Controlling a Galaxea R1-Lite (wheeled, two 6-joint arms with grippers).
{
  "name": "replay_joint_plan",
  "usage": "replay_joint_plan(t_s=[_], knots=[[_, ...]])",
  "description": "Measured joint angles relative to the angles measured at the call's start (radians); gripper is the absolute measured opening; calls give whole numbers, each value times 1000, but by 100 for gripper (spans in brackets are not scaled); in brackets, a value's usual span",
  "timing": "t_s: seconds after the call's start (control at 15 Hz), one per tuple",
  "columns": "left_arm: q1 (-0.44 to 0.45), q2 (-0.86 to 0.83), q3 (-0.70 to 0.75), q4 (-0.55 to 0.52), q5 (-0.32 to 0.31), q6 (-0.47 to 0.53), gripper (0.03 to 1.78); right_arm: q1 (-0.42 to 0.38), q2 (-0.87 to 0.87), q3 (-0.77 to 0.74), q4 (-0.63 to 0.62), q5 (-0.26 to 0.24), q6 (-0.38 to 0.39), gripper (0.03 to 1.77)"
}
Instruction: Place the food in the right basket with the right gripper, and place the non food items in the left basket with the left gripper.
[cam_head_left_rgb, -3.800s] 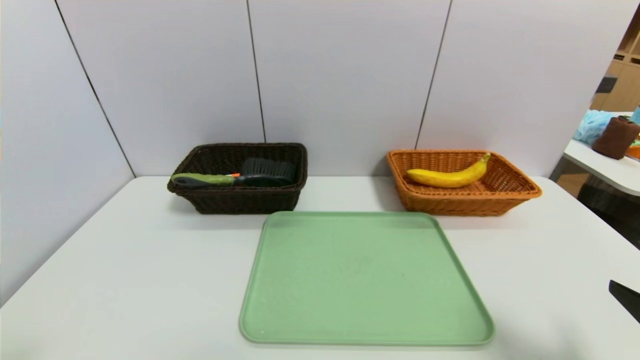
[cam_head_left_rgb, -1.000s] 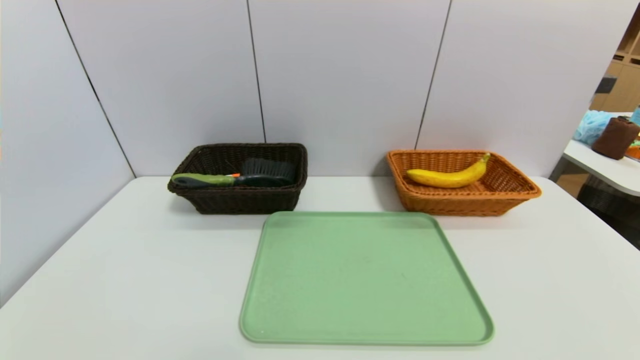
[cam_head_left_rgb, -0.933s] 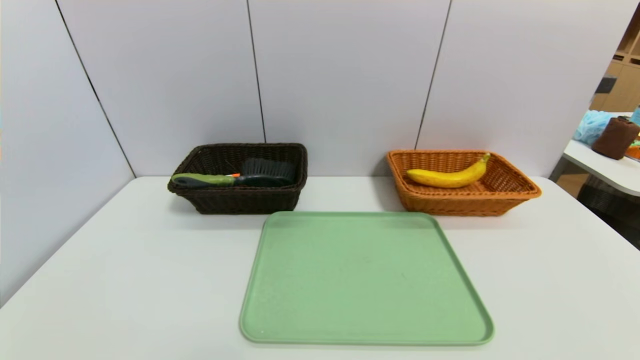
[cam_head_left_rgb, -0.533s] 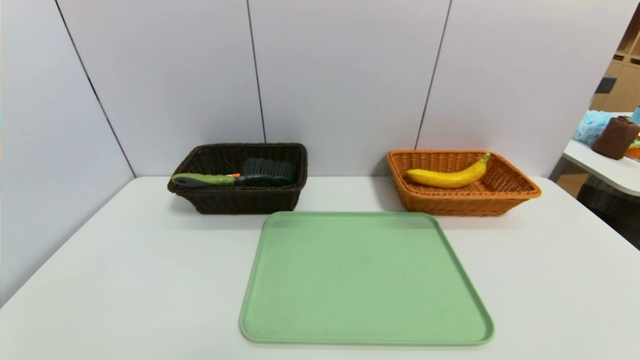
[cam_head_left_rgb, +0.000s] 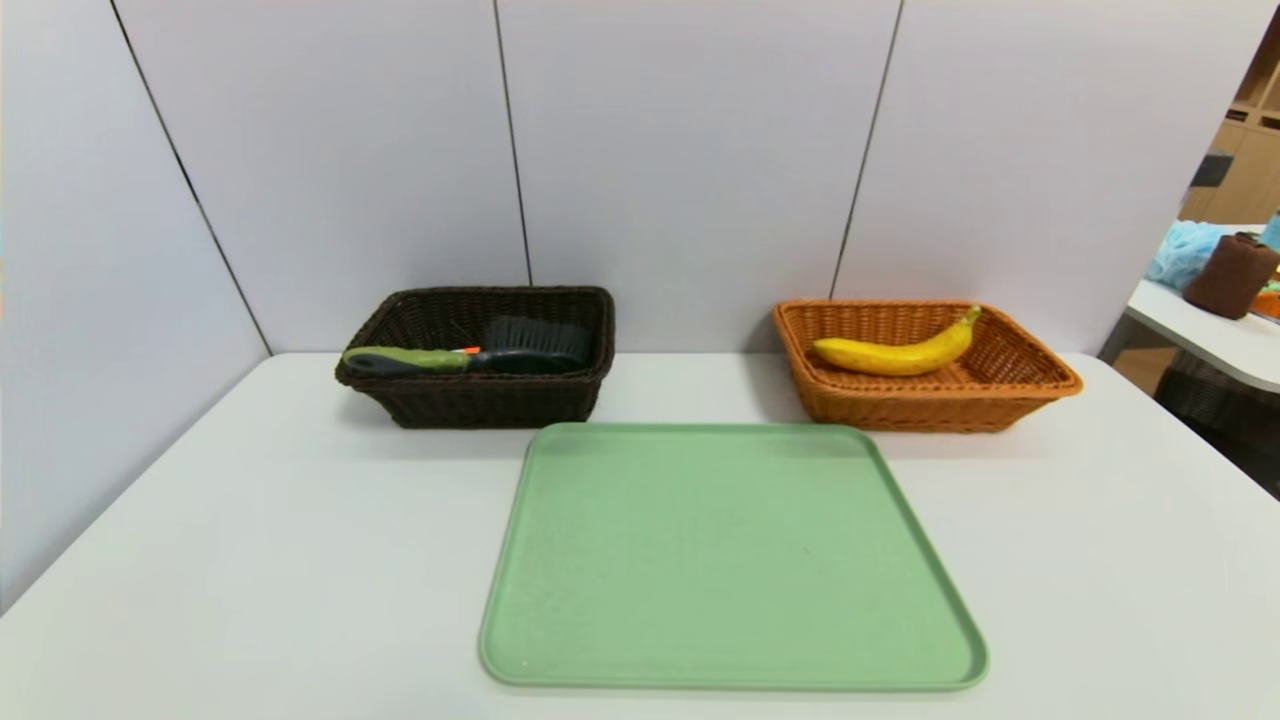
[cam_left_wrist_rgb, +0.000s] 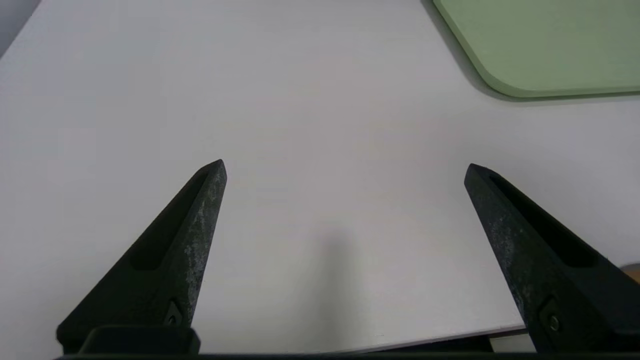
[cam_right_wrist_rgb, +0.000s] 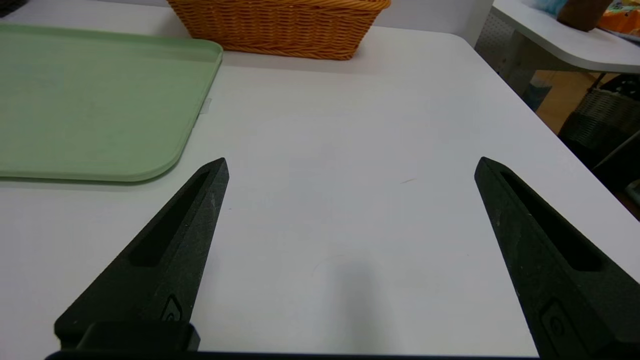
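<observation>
With the right gripper (cam_right_wrist_rgb: 350, 160) now gone from the head view and both it and the left gripper (cam_left_wrist_rgb: 345, 162) spread empty over bare counter (cam_head_left_rgb: 250, 520), banana (cam_head_left_rgb: 895, 355) and brush (cam_head_left_rgb: 460, 358) lie far ahead in their baskets, so sorting looks finished.

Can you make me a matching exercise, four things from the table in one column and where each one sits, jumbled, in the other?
Things:
1. banana
2. brush
3. green tray
4. left claw

Places:
A. in the dark brown basket
B. flat on the table in front of both baskets
C. open over bare table beside a corner of the tray
D. in the orange basket

Pairs: 1-D, 2-A, 3-B, 4-C
</observation>
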Motion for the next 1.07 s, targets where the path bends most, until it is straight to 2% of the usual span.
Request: replay_joint_plan(t_s=[0.13,0.27,0.47,0.93,1.07], knots=[[0,0,44,-78,27,30,169,0,0,0,0,0,1,170],[0,0,107,-200,76,83,169,0,0,1,0,-2,4,170],[0,0,191,-362,107,141,169,0,0,1,0,0,-13,170],[0,0,212,-371,123,180,169,0,0,4,-1,24,-53,170],[0,0,213,-388,125,174,169,0,0,26,-40,60,-59,170]])
